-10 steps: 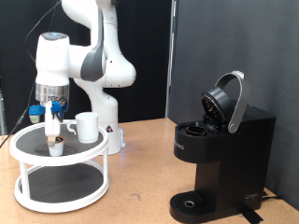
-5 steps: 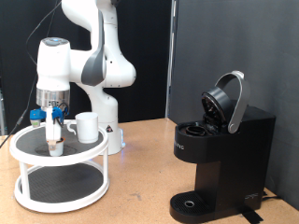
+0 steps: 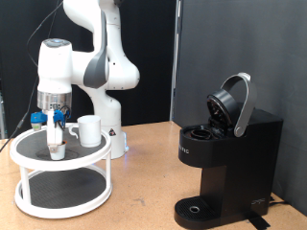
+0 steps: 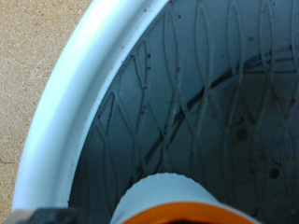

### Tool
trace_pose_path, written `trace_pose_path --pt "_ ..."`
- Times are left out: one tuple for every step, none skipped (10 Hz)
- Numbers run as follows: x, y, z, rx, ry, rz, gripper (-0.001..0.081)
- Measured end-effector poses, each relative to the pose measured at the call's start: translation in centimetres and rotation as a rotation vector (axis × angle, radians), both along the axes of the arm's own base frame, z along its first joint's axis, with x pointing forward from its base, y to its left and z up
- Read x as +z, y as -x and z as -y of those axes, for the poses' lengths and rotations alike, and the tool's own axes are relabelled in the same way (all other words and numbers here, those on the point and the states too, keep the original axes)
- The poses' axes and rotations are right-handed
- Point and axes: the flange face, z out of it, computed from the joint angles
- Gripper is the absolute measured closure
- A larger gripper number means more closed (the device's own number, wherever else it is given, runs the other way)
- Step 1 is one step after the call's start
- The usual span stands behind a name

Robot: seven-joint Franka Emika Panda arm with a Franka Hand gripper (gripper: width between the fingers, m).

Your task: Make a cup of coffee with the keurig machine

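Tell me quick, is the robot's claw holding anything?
Gripper: down over the pod on the white stand, beside the cup; a grip cannot be told.

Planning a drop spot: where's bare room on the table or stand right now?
Bare table lies between the white stand and the keurig machine, whose lid is up. The stand's lower tier looks bare. The top tier is crowded: the gripper is down on the pod beside the cup.
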Motion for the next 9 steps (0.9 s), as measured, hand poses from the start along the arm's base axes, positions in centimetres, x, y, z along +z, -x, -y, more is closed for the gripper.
trace_pose_path --pt "0.00 0.00 0.00 0.000 0.000 0.000 0.0424" --pt "0.00 0.00 0.00 0.000 0.000 0.000 0.0424" --pt "0.00 0.00 0.00 0.000 0.000 0.000 0.0424" --pt "0.00 0.00 0.00 0.000 0.000 0.000 0.0424" --pt "0.00 0.00 0.00 -0.001 0.000 0.000 0.0424" --pt "0.00 0.00 0.00 -0.002 0.000 0.000 0.0424" --pt "0.00 0.00 0.00 -0.007 0.000 0.001 0.0372" --pt "0.00 0.00 0.00 -0.010 0.000 0.001 0.0237" --pt "0.00 0.00 0.00 -0.012 0.000 0.001 0.0237"
